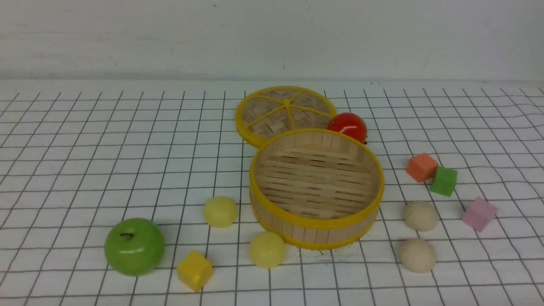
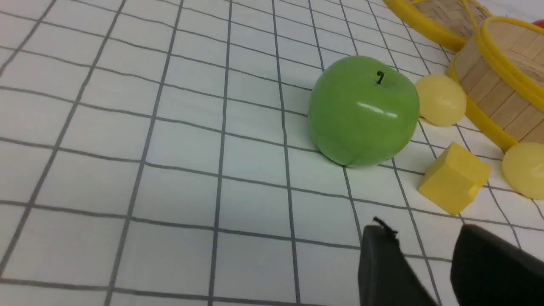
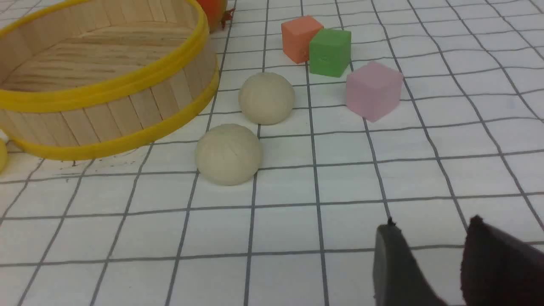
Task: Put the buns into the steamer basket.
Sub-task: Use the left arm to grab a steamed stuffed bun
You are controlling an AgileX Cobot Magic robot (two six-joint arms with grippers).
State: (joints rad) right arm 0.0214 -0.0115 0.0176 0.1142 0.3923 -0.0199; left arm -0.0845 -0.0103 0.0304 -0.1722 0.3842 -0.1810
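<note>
A: Where do the buns lie?

B: All four sit on the desk (image 1: 85,148). None is in the steamer basket (image 1: 316,224), which is empty. On the robot's left of it are the far yellow bun (image 1: 220,211) and the near yellow bun (image 1: 267,249), the latter just beside the basket wall. On its right are the far beige bun (image 1: 420,216) and the near beige bun (image 1: 417,255).

A: And the pincers?

B: The left pincer (image 2: 423,231) and the right pincer (image 3: 432,223) both stand released, with nothing between the jaws and each well apart from any bun.

A: What might spoil it?

B: Probably the domes. They look smooth and round, so a grip taken off-centre could squirt one out and send it rolling. The apple (image 2: 363,110) and the yellow cube (image 2: 454,178) lie between the left arm and its buns, so a straight reach may knock them. The near yellow bun is so close to the basket that a finger could shove the tub. On the right, the pink cube (image 3: 374,90) is near enough to be bumped.
</note>
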